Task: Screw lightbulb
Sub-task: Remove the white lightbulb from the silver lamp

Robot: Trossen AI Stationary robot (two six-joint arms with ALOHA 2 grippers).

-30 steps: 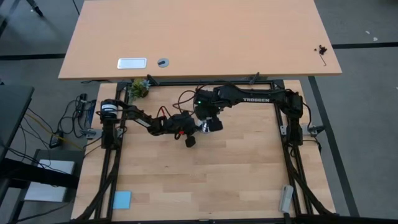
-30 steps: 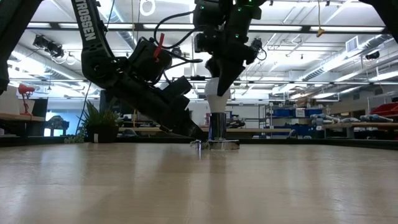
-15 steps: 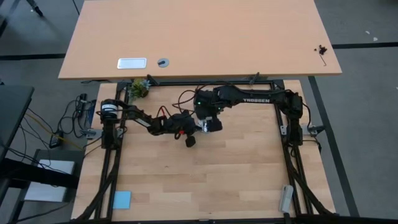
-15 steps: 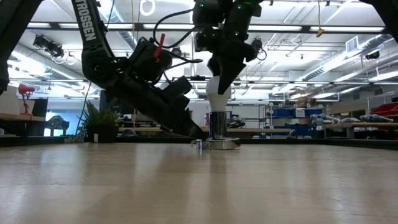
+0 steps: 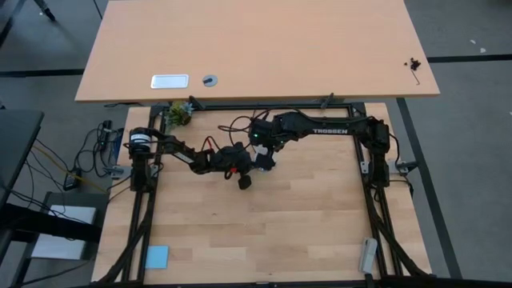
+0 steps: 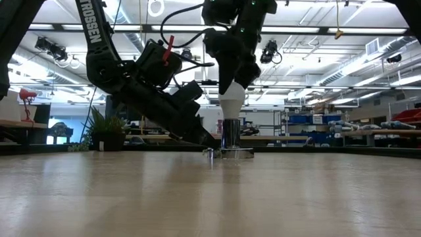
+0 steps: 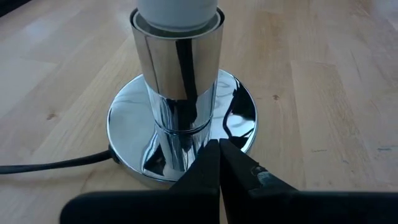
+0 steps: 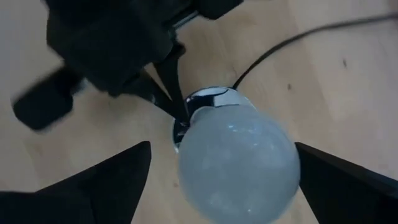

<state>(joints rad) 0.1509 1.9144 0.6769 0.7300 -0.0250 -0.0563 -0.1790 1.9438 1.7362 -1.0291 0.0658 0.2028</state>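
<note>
Above the lightbulb (image 8: 239, 163), my right hand (image 8: 224, 171) gapes wide; regrip squarely while my shut left hand (image 7: 219, 163) pins the socket base (image 7: 124, 127).

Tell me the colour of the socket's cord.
Black; the cord shows best in the left wrist view, leaving the chrome socket.

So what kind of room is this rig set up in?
Probably a large open lab or workshop: ceiling strip lights, storage shelving with blue bins, and a spare desk behind the robot's wooden table.
</note>
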